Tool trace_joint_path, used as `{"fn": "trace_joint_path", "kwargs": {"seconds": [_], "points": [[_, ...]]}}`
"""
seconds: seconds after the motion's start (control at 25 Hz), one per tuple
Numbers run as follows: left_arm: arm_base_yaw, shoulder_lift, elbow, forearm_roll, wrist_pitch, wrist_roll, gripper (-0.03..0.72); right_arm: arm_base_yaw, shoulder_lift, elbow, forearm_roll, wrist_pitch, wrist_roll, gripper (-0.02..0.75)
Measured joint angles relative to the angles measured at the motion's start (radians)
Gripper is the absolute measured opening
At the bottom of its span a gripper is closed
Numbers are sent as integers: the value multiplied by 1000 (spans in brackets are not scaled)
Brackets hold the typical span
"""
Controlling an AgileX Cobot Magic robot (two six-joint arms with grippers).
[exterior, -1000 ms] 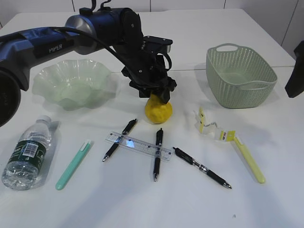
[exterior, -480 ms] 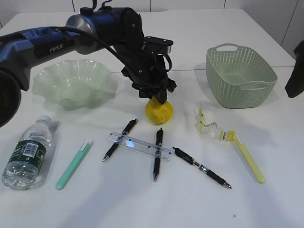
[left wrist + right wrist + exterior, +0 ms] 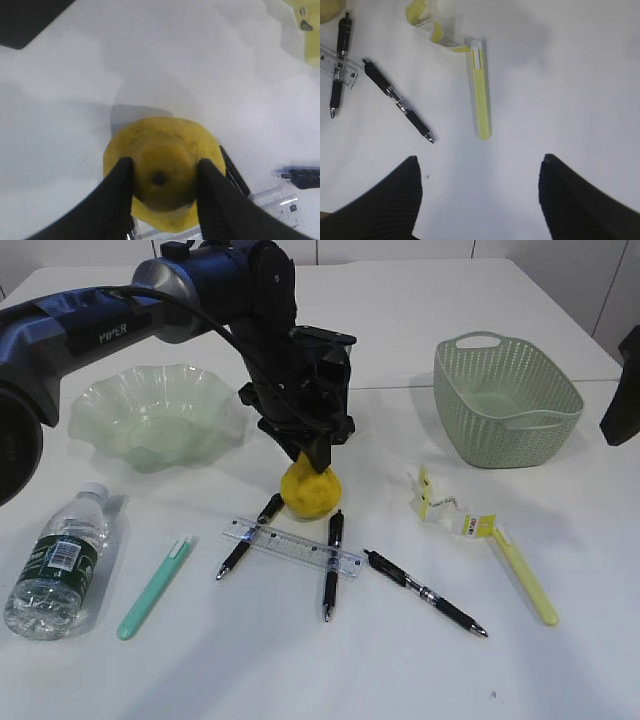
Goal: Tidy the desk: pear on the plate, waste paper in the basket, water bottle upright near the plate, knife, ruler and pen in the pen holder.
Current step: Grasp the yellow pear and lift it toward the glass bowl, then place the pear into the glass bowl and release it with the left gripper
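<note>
Left gripper (image 3: 160, 192) clenched pear (image 3: 162, 150) at neck; right gripper (image 3: 480, 190) stood released. Best carried level, lowered gently into plate (image 3: 150, 410) left of pear.

Arm casing (image 3: 60, 325): dark blue-black, white "PIPER" lettering
Joint collar (image 3: 165, 275): black
Cable (image 3: 215, 325): black, looping
Fingers (image 3: 112, 200): black, finely ribbed

Bright, even light from above washes the white desk (image 3: 420, 330) almost featureless, with only soft, faint shadows under things. The left wrist view is blurred in part (the pear (image 3: 162, 172) soft-edged up close). The ruler (image 3: 292, 547) shows little glare. The exterior view is fairly sharp.
</note>
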Motion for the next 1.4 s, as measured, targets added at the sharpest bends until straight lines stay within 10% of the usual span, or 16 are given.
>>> {"fn": "trace_joint_path", "kwargs": {"seconds": [0.72,1.4], "points": [[36,-168,-2,9,23,-23,263,0,0,0,0,0,0,566],[282,-247,-2,51,31,-41,265,0,0,0,0,-2,0,566]]}}
